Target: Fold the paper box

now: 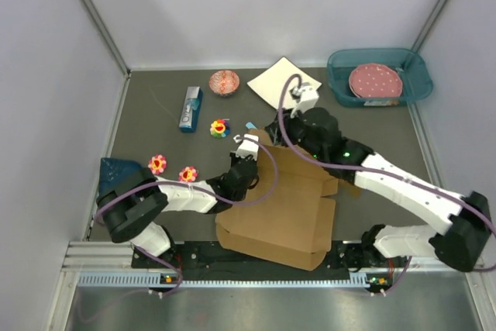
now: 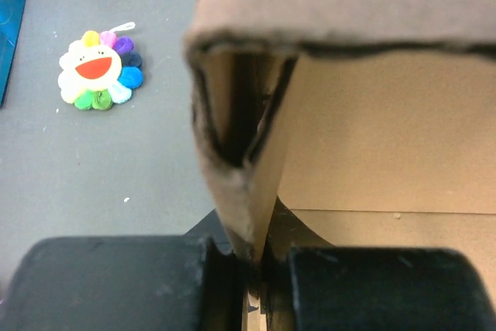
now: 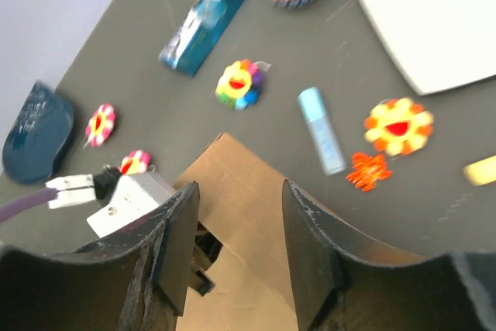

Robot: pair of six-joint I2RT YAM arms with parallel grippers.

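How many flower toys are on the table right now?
4: a rainbow flower by the blue box, two red flowers near the left arm, an orange flower beside the white paper. A blurred red shape nearby may be another.

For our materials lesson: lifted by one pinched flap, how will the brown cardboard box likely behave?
The paper box probably bends at its creases rather than staying rigid: the flap pinched in the left gripper stands doubled over. Being thin sheet, it is likely light. Lying wide and flat, it should not roll.
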